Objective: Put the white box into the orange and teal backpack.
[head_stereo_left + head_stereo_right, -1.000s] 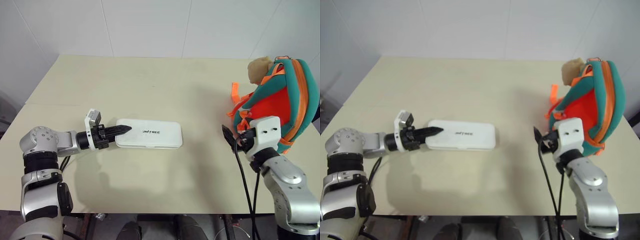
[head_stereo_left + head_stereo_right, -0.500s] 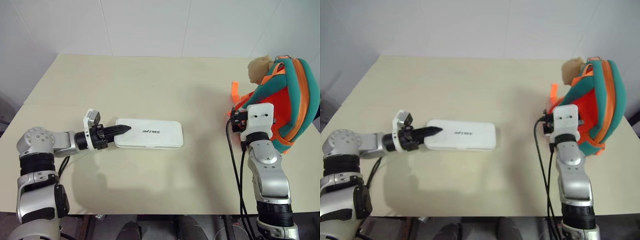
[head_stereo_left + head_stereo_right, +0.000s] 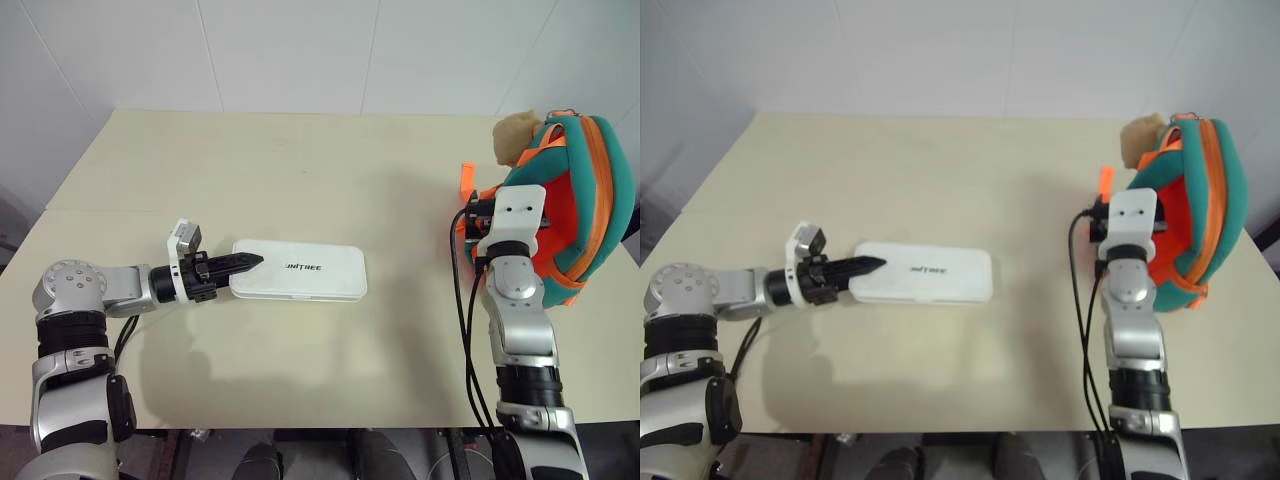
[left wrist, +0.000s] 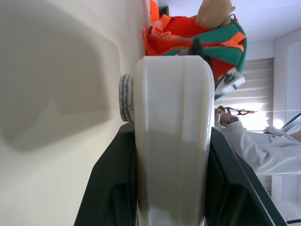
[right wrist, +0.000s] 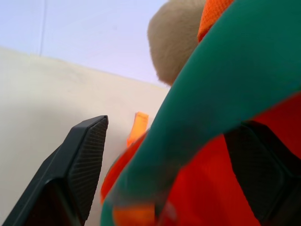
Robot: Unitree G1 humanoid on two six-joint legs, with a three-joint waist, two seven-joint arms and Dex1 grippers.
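Item: white box (image 3: pixel 298 270). You are seeing it lying flat on the table (image 3: pixel 300 170), long side running across, lettering facing up. Everything below is placed relative to this box.

Left gripper (image 3: pixel 243 262): you are holding the box's left short end with it, fingers closed partway onto that end; in the left wrist view the box end (image 4: pixel 171 141) is sitting between the two black fingers (image 4: pixel 110 188).

Orange and teal backpack (image 3: pixel 585 190): it is standing well to the right of the box, close to the table's right edge, leaning, with its orange panel facing toward the box. A tan plush toy (image 3: pixel 518 136) is sitting at its top far corner, and an orange strap (image 3: pixel 466 176) is sticking out on the box side.

Right gripper (image 5: pixel 164 155): it is spread wide, one finger (image 5: pixel 77 165) on either side of the backpack's teal rim in the right wrist view. You cannot tell whether the fingers are touching the fabric.

Open room: bare tabletop is stretching between the box's right end and the backpack, also beyond the box to the far edge and in front of it to the near edge.
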